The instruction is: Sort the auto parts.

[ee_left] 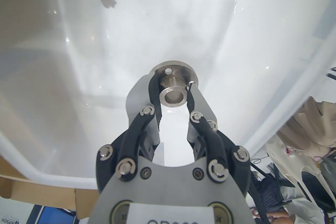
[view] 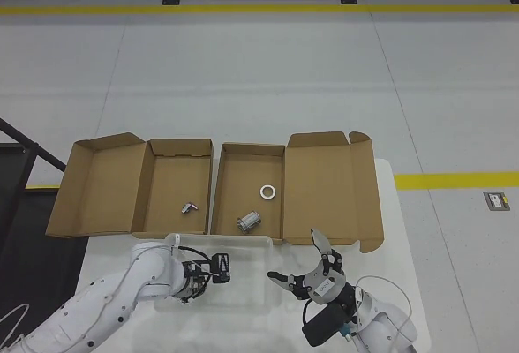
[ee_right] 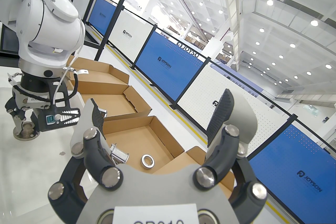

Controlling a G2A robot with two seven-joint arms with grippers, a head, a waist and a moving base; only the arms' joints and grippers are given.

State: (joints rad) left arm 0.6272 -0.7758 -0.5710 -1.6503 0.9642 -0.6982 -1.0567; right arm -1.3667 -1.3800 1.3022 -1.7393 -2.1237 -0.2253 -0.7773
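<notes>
Left wrist view: the left gripper (ee_left: pixel 172 89) is clamped on a flanged metal bushing (ee_left: pixel 181 70), held up over the left part of the white bin (ee_left: pixel 39 175). The right gripper (ee_right: pixel 160 104) hangs wide open and empty by the bin's right edge.

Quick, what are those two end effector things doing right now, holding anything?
Left end effector: closed on a flanged metal part.
Right end effector: open, holding nothing.
</notes>
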